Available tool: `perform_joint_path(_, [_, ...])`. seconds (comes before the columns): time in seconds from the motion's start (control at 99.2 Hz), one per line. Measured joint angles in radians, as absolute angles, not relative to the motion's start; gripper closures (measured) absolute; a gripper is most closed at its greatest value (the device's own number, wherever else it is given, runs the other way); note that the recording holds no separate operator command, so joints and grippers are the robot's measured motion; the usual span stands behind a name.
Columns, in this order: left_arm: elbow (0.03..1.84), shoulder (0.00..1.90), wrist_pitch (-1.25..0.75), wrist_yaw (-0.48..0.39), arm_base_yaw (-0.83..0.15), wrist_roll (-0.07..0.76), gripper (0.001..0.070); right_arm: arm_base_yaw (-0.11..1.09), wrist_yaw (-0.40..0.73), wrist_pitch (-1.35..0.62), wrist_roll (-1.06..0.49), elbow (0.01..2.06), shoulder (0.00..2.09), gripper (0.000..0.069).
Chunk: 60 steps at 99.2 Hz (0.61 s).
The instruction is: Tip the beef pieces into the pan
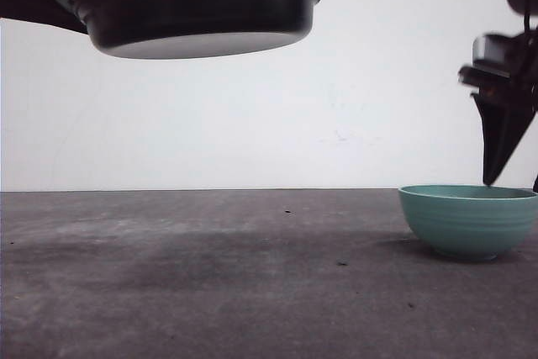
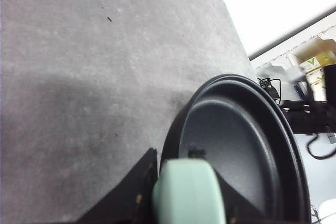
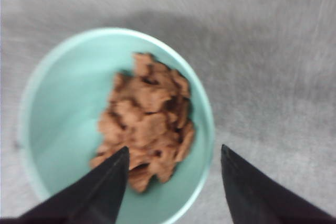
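Observation:
The black pan (image 1: pixel 197 10) hangs high at the upper left of the front view, held level above the table. My left gripper (image 2: pixel 184 182) is shut on its mint-green handle (image 2: pixel 188 192), and the pan's inside (image 2: pixel 236 145) is bare. A teal ribbed bowl (image 1: pixel 468 219) stands on the table at the right, holding the heap of reddish-brown beef pieces (image 3: pixel 147 124). My right gripper (image 3: pixel 173 153) hovers open just above the bowl's rim (image 3: pixel 207 114), one finger (image 3: pixel 107 182) over the bowl's inside and the other outside it. In the front view that gripper (image 1: pixel 502 170) points down at the bowl.
The grey table (image 1: pixel 210 275) stretches bare between the raised pan and the bowl. A white wall (image 1: pixel 361 107) stands behind it. Past the table's edge, boxes and cables (image 2: pixel 310 72) sit on a side surface.

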State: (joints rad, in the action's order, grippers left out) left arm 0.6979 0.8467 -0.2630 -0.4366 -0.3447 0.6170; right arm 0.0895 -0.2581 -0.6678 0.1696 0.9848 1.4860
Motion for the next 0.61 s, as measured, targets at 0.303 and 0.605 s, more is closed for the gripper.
perform_joint_path(0.303, [0.698,0.842,-0.304,-0.437,-0.363,0.602,0.0657,0.086,-0.243,-0.611,0.173,0.985,1.58,0.0579])
perform_joint_path(0.605, [0.698,0.842,-0.338,-0.427,-0.388,0.586,0.0657,0.086,-0.281,-0.57,0.172,0.984,1.579,0.068])
